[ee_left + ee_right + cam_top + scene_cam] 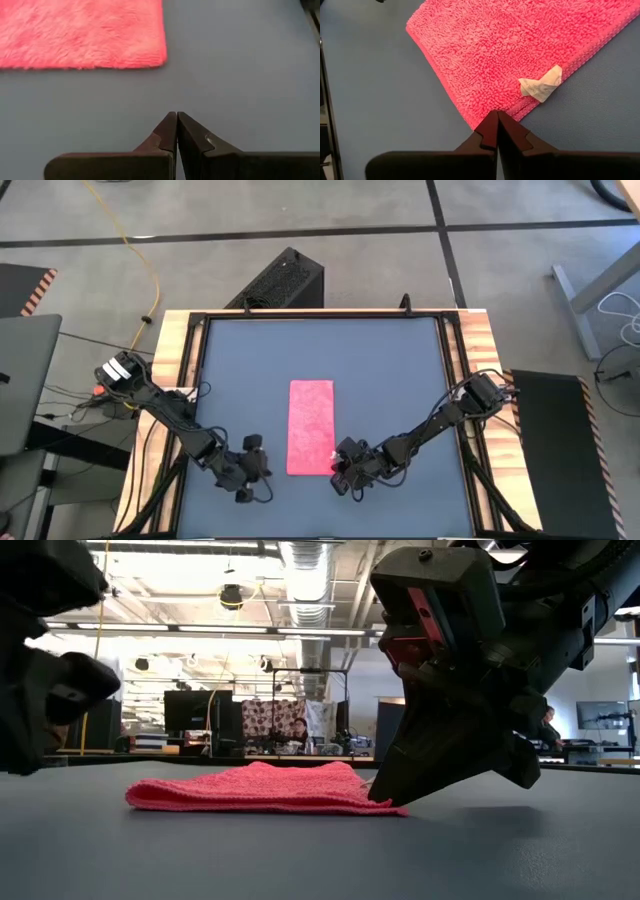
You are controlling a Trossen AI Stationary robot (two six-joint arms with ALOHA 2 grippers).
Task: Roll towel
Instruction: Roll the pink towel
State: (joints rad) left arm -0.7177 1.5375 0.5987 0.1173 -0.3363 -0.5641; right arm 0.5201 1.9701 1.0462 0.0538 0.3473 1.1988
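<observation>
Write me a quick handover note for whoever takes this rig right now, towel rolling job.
Right gripper: shut on the near corner of the towel, next to its white tag.
Left gripper: shut, empty, over bare mat just off the towel's other near corner.
Towel: lying flat as a folded strip in the middle of the mat, long side running away from the robot.
Done: one corner pinched.
Left: no roll started yet; the whole rolling remains.

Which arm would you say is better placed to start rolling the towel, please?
Probably the right: the right gripper, shut, sits at the towel corner by the white tag. The left gripper, shut, hangs over bare mat, clear of the cloth.
</observation>
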